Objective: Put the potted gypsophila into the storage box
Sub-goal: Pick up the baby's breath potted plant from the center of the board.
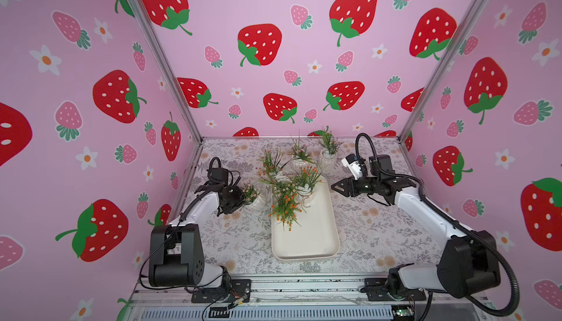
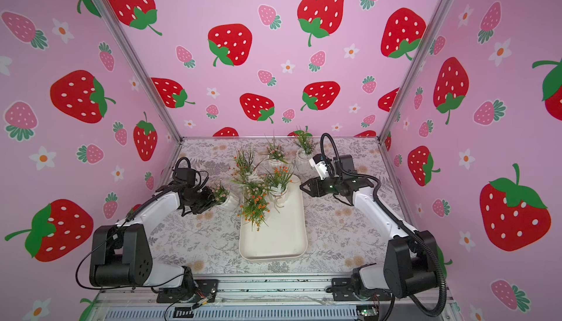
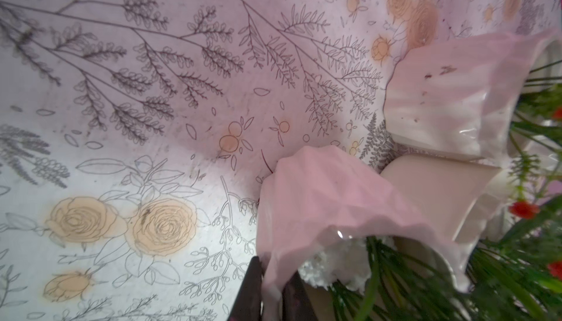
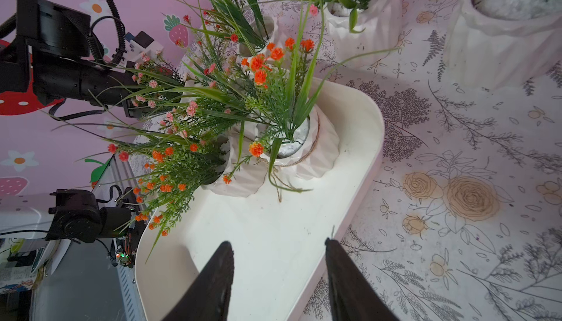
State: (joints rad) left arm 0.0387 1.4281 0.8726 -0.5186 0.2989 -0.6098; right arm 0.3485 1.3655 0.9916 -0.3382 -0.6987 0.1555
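Strawberry-print walls (image 1: 258, 46) enclose the floral table (image 1: 380, 228). Just left of the far corner of the storage box (image 1: 316, 243), the left gripper (image 1: 241, 200) is clenched on the rim of a pink-flowered pot (image 1: 258, 204). Two orange-flowered pots (image 1: 304, 191) sit at the box's far end. The right gripper (image 4: 278, 242) hangs released and empty over the box's right rim.

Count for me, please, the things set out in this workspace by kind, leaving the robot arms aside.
Small white ribbed pots with green sprigs and tiny flowers: 7
Large shallow cream-white rectangular plastic tray: 1
Total: 8
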